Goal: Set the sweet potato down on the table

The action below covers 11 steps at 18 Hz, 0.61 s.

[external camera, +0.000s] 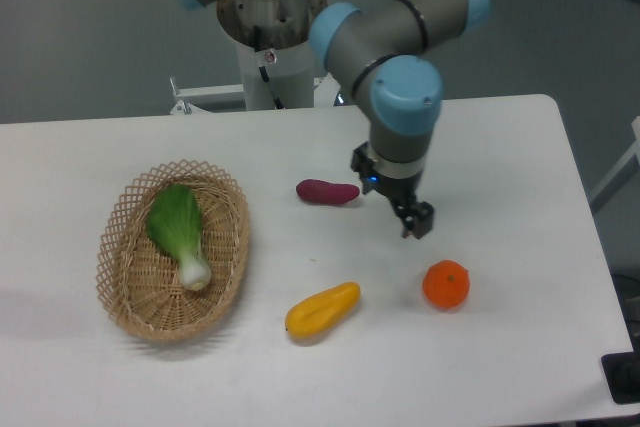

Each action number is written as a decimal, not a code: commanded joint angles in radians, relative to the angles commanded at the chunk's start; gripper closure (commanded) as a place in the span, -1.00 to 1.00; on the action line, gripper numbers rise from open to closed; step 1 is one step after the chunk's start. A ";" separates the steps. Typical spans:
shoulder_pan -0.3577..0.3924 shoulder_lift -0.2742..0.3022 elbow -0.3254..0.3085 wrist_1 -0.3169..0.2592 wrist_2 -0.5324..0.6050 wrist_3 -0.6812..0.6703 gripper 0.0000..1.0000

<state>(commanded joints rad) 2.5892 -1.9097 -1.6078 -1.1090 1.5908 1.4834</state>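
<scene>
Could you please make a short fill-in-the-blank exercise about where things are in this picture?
1. The sweet potato lies on the ____.
2. The leafy vegetable lies in the ____.
3. The gripper holds ____.
4. The orange is to the right of the ____ fruit in the picture.

Missing words: table; basket; nothing; yellow

No text, label, brand, number or sign can be read anywhere in the view. A small sticker-like mark with a red dot sits on the white cylindrical column of the robot base (272, 57), but it is too small and blurred to make out any letters or figures.
</scene>
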 joint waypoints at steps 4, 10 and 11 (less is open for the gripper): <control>0.061 -0.018 0.054 -0.003 -0.037 0.003 -1.00; 0.117 -0.066 0.129 -0.049 -0.043 0.015 -1.00; 0.124 -0.078 0.140 -0.049 -0.046 0.015 -1.00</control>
<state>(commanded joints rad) 2.7135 -1.9879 -1.4681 -1.1582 1.5447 1.4987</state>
